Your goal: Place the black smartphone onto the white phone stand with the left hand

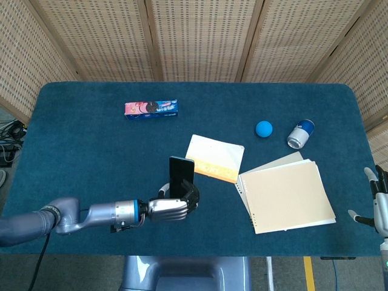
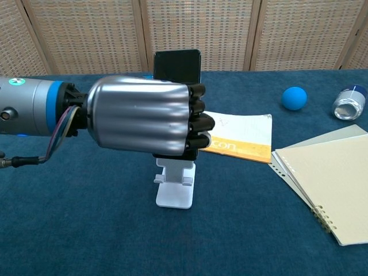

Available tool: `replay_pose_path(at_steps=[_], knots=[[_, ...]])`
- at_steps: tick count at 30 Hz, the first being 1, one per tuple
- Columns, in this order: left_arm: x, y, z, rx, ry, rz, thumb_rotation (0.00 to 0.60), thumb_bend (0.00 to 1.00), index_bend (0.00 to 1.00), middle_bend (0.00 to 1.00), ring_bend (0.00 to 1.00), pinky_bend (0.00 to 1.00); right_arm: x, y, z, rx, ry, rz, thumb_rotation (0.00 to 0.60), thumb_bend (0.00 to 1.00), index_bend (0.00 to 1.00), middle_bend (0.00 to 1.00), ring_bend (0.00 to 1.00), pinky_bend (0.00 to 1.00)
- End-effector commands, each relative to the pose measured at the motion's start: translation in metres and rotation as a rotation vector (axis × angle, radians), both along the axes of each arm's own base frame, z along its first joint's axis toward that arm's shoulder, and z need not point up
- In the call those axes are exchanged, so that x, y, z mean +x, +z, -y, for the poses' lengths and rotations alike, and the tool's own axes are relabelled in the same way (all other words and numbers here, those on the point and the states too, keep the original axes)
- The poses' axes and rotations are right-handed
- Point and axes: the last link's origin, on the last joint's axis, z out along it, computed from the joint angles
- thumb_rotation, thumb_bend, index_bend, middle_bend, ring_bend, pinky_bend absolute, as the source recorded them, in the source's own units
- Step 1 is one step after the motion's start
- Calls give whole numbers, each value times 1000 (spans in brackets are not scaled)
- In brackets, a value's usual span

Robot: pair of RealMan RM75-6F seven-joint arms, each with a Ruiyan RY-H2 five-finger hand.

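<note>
Left hand (image 2: 141,122) wrapped tight around lower half of black smartphone (image 2: 177,66), held upright directly over white phone stand (image 2: 175,185). Probably not seated yet: stand's back plate hidden behind hand in chest view, whole stand hidden in head view, so contact cannot be confirmed. Right hand (image 1: 378,203) at table edge (image 1: 339,251), fingers spread, holding nothing.

Risks: fingers around phone may strike the light stand on descent and shove or tip it. Early release with bottom edge missing the lip would drop phone forward. Orange booklet (image 2: 241,137) just behind stand, unlikely to interfere.
</note>
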Motion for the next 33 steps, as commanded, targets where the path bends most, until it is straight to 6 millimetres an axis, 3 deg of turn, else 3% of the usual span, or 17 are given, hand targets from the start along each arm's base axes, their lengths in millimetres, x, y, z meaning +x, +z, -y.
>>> replay_pose_path(at_steps=[1, 13, 33], knots=[[3, -11, 0, 18, -16, -28, 600, 0, 632, 517, 539, 493, -1, 1, 0, 5, -6, 4, 600, 0, 33, 0, 0, 0], [1, -28, 5, 43, -40, -67, 600, 0, 627, 514, 539, 485, -4, 2, 1, 9, -19, 13, 600, 0, 33, 0, 0, 0], [-13, -36, 12, 71, 0, -78, 600, 0, 617, 506, 539, 483, -4, 4, -1, 5, -18, 19, 600, 0, 33, 0, 0, 0]])
